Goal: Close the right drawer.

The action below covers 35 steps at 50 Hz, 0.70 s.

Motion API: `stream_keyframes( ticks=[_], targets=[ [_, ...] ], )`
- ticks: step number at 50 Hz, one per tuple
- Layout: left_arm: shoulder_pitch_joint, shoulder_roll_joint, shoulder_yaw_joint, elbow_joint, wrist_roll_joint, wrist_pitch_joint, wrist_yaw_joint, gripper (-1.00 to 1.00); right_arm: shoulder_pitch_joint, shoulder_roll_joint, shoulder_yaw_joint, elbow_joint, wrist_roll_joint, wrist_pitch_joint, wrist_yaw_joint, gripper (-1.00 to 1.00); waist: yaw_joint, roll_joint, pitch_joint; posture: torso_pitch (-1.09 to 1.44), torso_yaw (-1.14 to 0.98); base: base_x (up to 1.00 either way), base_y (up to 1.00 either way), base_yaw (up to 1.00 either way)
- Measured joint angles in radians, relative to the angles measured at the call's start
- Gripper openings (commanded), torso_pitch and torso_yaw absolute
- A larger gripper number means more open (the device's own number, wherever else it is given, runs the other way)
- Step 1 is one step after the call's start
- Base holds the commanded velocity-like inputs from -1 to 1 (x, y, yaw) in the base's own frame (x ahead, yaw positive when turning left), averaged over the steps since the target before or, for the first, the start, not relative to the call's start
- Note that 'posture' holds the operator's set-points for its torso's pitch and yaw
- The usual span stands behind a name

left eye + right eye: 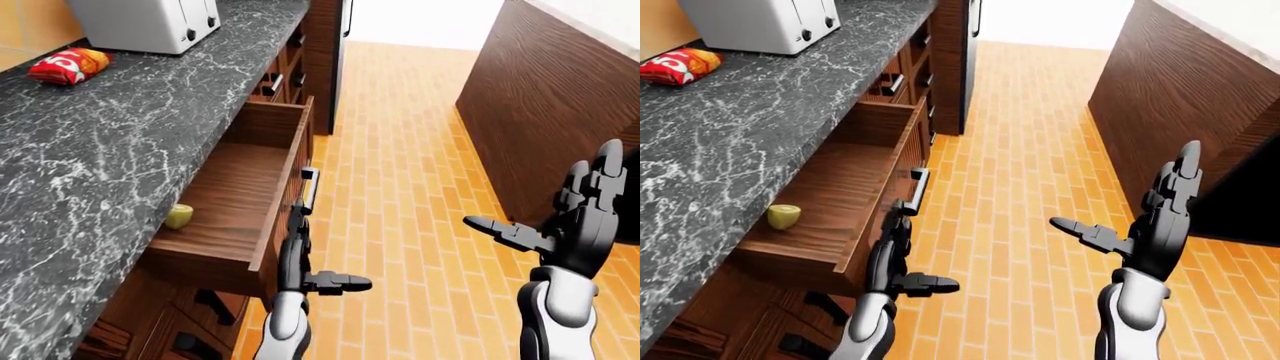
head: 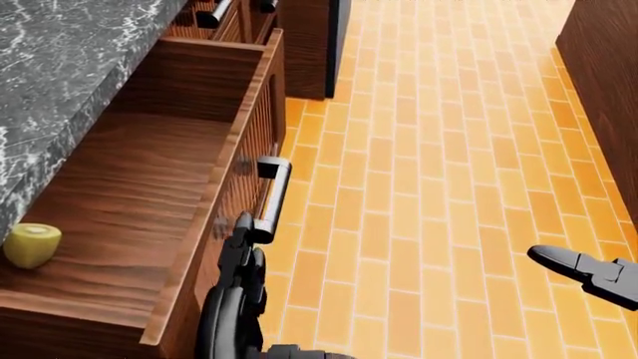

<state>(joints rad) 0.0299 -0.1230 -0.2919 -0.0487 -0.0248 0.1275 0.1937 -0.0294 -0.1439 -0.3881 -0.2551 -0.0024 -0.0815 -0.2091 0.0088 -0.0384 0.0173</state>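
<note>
Drawer [image 1: 240, 196] is pulled wide out from under the dark stone counter [image 1: 120, 135], with 1 small yellow-green fruit [image 1: 179, 216] inside. I see my left hand [image 1: 895, 262] flat against the drawer's face, just below the handle [image 2: 272, 196], fingers spread. My right hand [image 1: 570, 221] is up and spread wide over the brick floor [image 1: 400, 187], holding nothing.

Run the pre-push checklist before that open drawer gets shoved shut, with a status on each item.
1. Drawer open, needs closing: ok.
2. Left hand against the drawer's face just below the handle: ok, though true contact cannot tell.
3. Left hand fingers straight, not wrapped on the handle: ok.
4. Contents below the rim: the yellow-green fruit lies low on the drawer floor: ok.
5. Right hand open and away from the drawer: ok.
6. Push path into the cabinet unobstructed: cannot tell.
</note>
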Motion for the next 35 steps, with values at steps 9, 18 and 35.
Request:
stream_keyframes(
  ticks=[9,18,35],
  targets=[
    [-0.016,-0.01,0.041,0.035,-0.05,0.03,0.045,1.0,0.003,0.003,0.002,-0.014,-0.001,0.006,0.001,1.0,-0.002,0.0,0.0,0.0,0.0,0.0,0.0,0.0],
    [-0.037,-0.018,0.053,0.067,-0.074,0.011,0.08,1.0,0.003,0.003,0.005,-0.005,-0.003,0.002,0.003,1.0,-0.005,0.0,-0.001,0.0,0.0,0.0,0.0,0.0],
    [-0.05,-0.023,0.072,0.084,-0.095,-0.012,0.146,1.0,0.002,0.001,0.002,0.005,-0.003,-0.004,0.001,1.0,-0.012,0.003,-0.004,0.0,0.0,0.0,0.0,0.0]
  ],
)
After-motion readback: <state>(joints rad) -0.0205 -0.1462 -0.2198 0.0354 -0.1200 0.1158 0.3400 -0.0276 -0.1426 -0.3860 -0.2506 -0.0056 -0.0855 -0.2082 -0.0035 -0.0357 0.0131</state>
